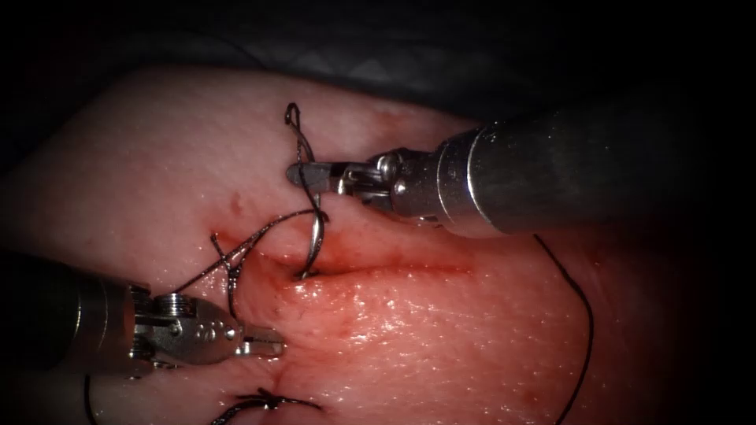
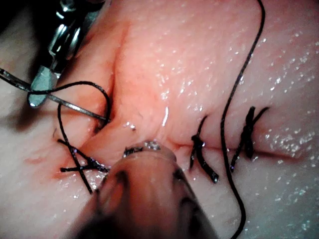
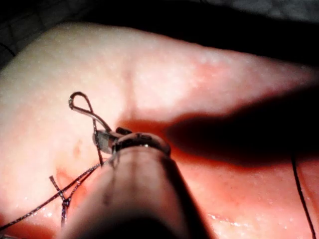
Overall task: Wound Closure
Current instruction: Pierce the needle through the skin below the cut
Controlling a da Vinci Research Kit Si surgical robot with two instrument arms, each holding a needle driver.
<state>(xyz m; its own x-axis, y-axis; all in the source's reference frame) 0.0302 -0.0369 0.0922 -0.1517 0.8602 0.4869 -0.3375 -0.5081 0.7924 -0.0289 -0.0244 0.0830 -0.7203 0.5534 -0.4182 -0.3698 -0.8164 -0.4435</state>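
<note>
At the cut's [image 1: 370,271] left end, needle [image 1: 316,236]: curved steel wire, tip sunk in the tissue [image 1: 441,346], upper curve held for control by the right pincer [image 1: 303,175], clenched on it at 12 o'clock from the entry. Thread [image 1: 260,236]: dark, glossy, trailing toward 8 o'clock. Left pincer [image 1: 268,345]: clenched, holding nothing, at 7 o'clock, resting on wet, glistening tissue beside a knotted stitch [image 1: 230,264].

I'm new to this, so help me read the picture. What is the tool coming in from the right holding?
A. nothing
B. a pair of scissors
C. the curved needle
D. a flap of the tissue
C: the right tool is shut on the needle, whose tip sits in the cut.
</note>
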